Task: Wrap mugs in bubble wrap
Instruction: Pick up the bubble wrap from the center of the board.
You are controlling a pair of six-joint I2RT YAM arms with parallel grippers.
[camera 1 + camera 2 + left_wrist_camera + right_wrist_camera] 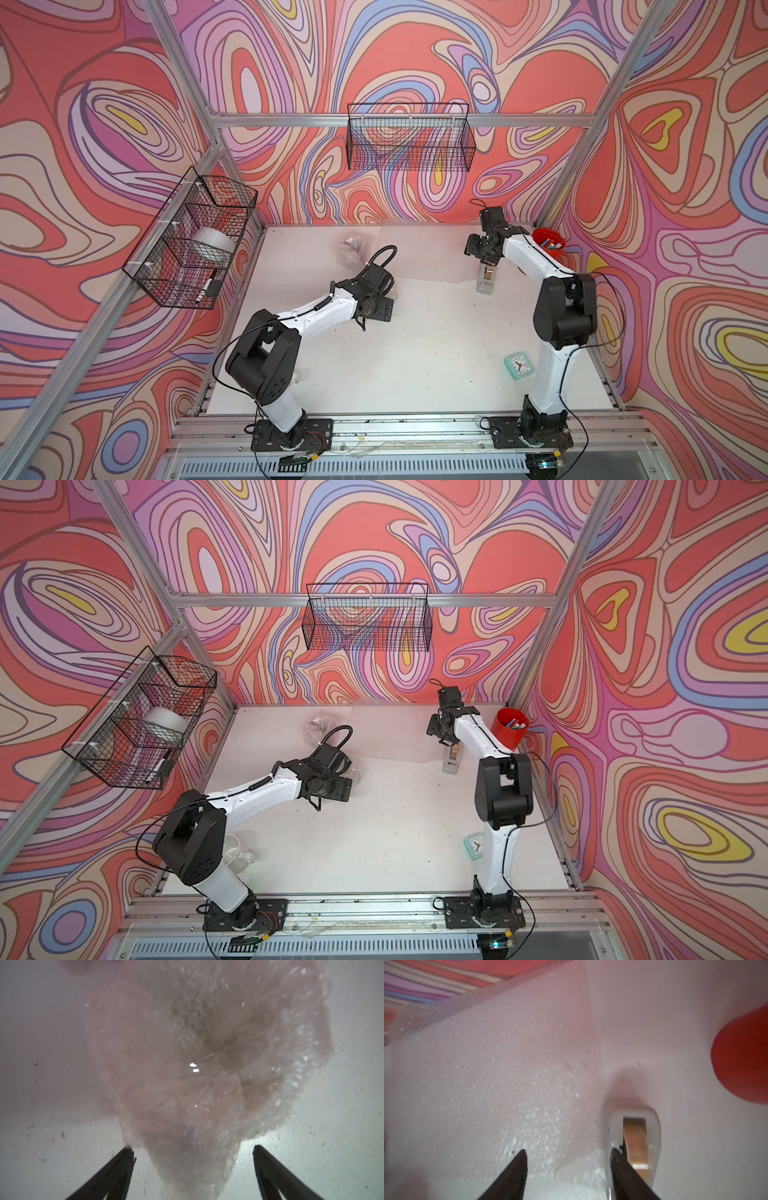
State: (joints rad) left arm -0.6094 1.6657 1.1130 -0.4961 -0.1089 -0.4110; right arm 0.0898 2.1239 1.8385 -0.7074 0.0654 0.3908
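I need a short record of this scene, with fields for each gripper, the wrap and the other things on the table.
left gripper: open, narrow end of bubble wrap bundle between its fingers
right gripper: open, holds nothing, over the edge of flat bubble wrap sheet, next to tape dispenser
glass mug: unwrapped, by left arm's base
red pen cup: far right corner
clock: beside right arm

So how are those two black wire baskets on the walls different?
The back basket is one long undivided trough; the side basket is split into compartments. The side basket holds a white roll and a marker; the back basket shows nothing inside. Both are black wire mesh hung from aluminium rails.
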